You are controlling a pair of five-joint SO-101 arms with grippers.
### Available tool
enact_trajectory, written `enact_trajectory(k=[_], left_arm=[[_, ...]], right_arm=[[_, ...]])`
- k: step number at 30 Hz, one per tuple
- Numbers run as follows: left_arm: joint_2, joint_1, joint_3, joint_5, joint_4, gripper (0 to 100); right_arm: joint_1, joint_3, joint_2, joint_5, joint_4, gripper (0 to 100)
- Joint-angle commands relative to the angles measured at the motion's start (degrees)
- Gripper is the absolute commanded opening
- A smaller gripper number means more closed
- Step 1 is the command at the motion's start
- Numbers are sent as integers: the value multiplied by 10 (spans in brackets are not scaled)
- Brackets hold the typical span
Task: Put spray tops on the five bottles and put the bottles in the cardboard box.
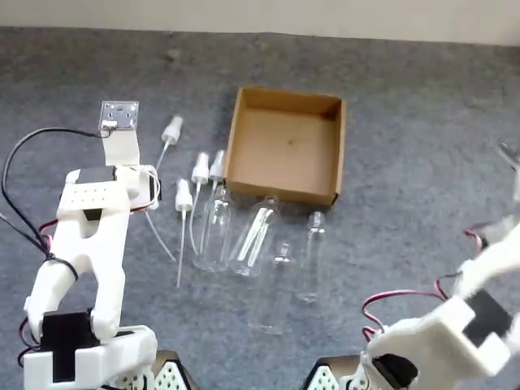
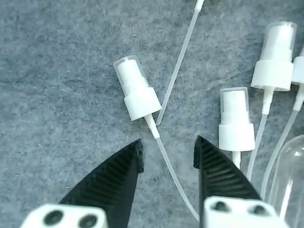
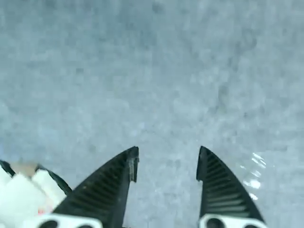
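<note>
Several clear bottles (image 1: 256,236) lie uncapped on the grey carpet in front of the cardboard box (image 1: 280,188), which holds nothing. White spray tops (image 1: 201,168) with long tubes lie loose to the left of the bottles. My left gripper (image 2: 167,154) is open just above the carpet. One spray top (image 2: 135,92) lies just ahead of it, and that top's thin tube runs between the fingers. Three more tops (image 2: 236,121) and a bottle's end (image 2: 289,180) lie to its right. My right gripper (image 3: 167,161) is open over bare carpet with nothing in it.
The left arm (image 1: 93,219) stands left of the spray tops, with a small metal plate (image 1: 119,115) mounted on its wrist. The right arm (image 1: 455,325) sits at the near right corner, away from the bottles. Open carpet surrounds the box.
</note>
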Motion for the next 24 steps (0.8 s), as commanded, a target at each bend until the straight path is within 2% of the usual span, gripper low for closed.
enact_trajectory(k=[1, 7, 13, 24], left_arm=[[-2, -2, -2, 1, -9, 140], [-2, -2, -2, 1, -9, 140], [-2, -2, -2, 1, -9, 140], [-2, -2, -2, 1, -9, 140]], right_arm=[[87, -1, -44, 54, -49, 174], [131, 1, -7, 107, -51, 207], [135, 1, 4, 174, 24, 261], [187, 0, 46, 180, -57, 263]])
